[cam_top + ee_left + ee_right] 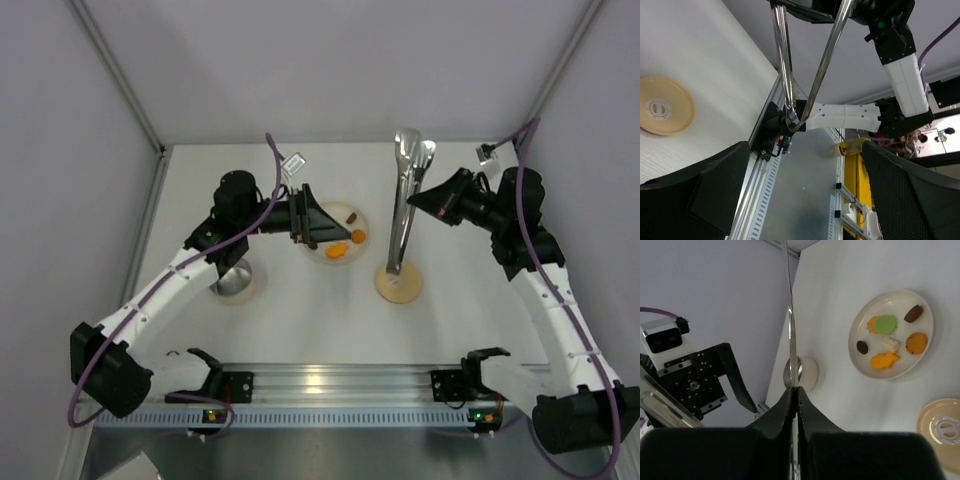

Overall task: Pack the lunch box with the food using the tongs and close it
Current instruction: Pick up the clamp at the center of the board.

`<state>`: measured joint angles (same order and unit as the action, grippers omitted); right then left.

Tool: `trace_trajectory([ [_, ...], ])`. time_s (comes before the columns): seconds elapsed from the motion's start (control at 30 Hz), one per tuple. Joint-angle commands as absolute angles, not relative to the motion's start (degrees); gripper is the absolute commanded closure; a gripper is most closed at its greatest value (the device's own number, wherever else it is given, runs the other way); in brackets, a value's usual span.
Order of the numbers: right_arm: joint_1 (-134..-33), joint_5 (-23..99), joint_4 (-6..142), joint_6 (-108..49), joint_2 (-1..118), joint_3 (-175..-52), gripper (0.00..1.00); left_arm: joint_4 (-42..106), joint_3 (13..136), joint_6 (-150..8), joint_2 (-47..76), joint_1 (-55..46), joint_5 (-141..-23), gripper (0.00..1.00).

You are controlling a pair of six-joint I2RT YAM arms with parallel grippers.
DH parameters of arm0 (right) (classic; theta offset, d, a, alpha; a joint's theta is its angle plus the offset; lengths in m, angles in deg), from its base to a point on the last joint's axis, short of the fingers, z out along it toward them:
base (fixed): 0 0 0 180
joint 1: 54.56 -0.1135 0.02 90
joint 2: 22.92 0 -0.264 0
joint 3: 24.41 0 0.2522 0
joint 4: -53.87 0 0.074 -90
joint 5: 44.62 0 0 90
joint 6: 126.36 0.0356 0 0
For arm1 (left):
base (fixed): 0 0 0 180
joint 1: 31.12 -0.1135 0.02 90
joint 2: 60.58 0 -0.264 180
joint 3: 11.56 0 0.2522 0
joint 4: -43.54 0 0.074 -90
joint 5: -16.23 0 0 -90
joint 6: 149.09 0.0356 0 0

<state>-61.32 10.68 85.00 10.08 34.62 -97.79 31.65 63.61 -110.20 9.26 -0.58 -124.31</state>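
My right gripper is shut on the long silvery tongs. They run from their wide tips at the back to the joined end over the tan lid. The tongs also cross the left wrist view. My left gripper stands wide open with nothing in it, over the left edge of the cream plate. The food, orange, green, brown and white pieces, lies on that plate. The steel lunch box stands open left of the plate.
White walls close in the table at the left, right and back. A metal rail with both arm bases runs along the near edge. The lid lies flat just right of the plate.
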Motion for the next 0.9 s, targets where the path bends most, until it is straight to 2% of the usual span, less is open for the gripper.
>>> trace_trajectory([
  [0.0, -63.96, 8.21, 77.48, 15.58, 33.59, -97.94, 1.0, 39.53, 64.61, -108.59, 10.08, 3.24, -124.49, 0.01],
  [0.23, -68.26, 8.21, 71.94, 22.34, 33.07, -97.33, 1.0, 44.53, 63.73, -107.52, 12.45, 8.42, -122.81, 0.01],
  [0.63, -78.1, 11.45, 58.67, 30.35, 35.61, -93.9, 1.0, 47.27, 64.25, -107.34, 14.47, 10.36, -120.61, 0.01],
  [0.87, -80.4, 16.63, 49.28, 32.63, 34.22, -89.33, 1.0, 54.47, 61.8, -112.34, 13.68, 10.54, -119.56, 0.01],
])
